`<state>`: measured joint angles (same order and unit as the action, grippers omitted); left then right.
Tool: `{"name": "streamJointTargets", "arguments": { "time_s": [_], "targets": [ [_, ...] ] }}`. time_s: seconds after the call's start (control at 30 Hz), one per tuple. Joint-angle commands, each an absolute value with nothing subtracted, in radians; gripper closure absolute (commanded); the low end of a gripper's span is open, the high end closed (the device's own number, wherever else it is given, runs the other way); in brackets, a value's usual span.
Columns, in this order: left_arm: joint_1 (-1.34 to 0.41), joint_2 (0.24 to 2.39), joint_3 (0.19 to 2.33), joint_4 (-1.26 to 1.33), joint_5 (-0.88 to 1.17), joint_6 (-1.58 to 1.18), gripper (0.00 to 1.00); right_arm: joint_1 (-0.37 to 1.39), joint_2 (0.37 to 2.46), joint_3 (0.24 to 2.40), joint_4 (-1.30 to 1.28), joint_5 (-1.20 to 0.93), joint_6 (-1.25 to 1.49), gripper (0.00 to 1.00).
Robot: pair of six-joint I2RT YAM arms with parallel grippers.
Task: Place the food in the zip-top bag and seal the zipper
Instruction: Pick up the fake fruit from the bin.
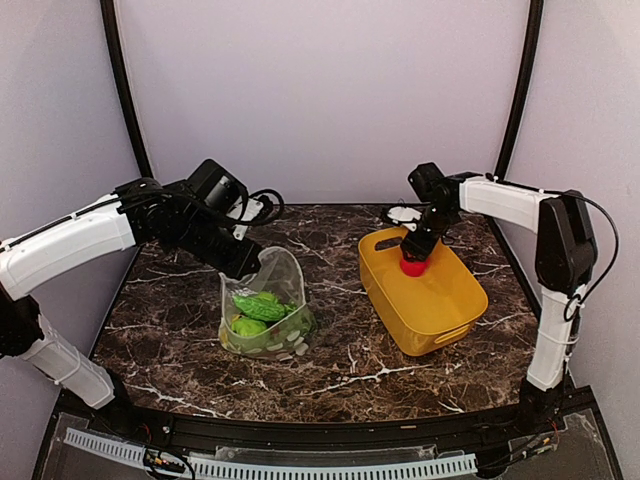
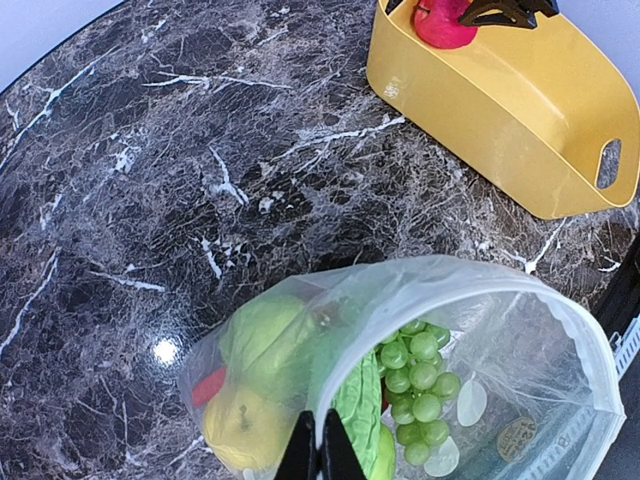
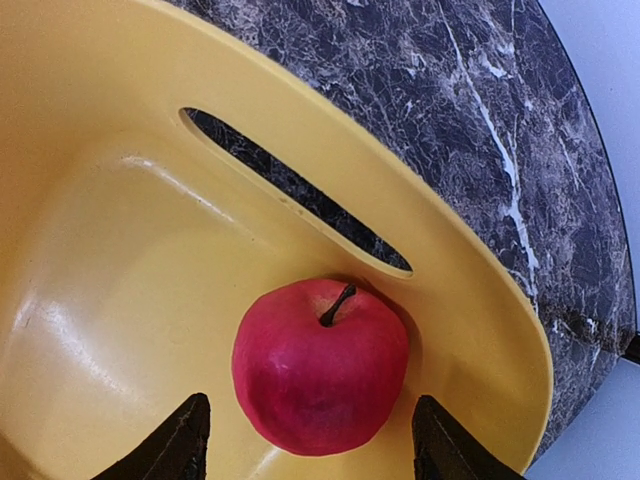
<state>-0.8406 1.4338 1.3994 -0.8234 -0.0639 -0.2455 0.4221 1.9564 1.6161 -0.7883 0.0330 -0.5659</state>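
Observation:
The clear dotted zip-top bag [image 1: 265, 305] stands open on the dark marble table, holding green grapes [image 2: 420, 385], a green apple [image 2: 265, 335], a yellow lemon [image 2: 240, 420], a ridged cucumber and a red piece. My left gripper [image 2: 320, 455] is shut on the bag's rim and holds its mouth up; it shows in the top view [image 1: 245, 262]. The zipper strip [image 2: 590, 350] runs along the open mouth. A red apple [image 3: 320, 365] lies in the yellow basket [image 1: 425, 290]. My right gripper [image 3: 305, 445] is open, its fingers either side of the apple, just above it.
The yellow basket [image 2: 500, 100] has slot handles at each end [image 3: 300, 190]. A small white part of my right gripper's mount shows near the table's back edge. Purple walls close in the back and sides.

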Motion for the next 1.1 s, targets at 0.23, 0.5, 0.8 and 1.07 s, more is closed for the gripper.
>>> {"name": "streamJointTargets", "arguments": {
  "time_s": [0.23, 0.5, 0.8, 1.07],
  "targets": [
    [-0.844, 1.405, 1.367, -0.805, -0.038, -0.245, 0.99, 0.419, 2.044, 1.632, -0.776, 0.08, -0.523, 0.33],
    [-0.844, 1.408, 1.362, -0.8, -0.034, -0.248, 0.99, 0.426, 2.074, 1.619, -0.801, 0.117, -0.5, 0.32],
    [-0.843, 1.405, 1.358, -0.795, -0.031, -0.257, 0.99, 0.44, 2.067, 1.604, -0.825, 0.106, -0.493, 0.27],
    [-0.844, 1.396, 1.347, -0.793, -0.026, -0.264, 0.99, 0.442, 2.059, 1.585, -0.819, 0.086, -0.489, 0.34]
  ]
}}
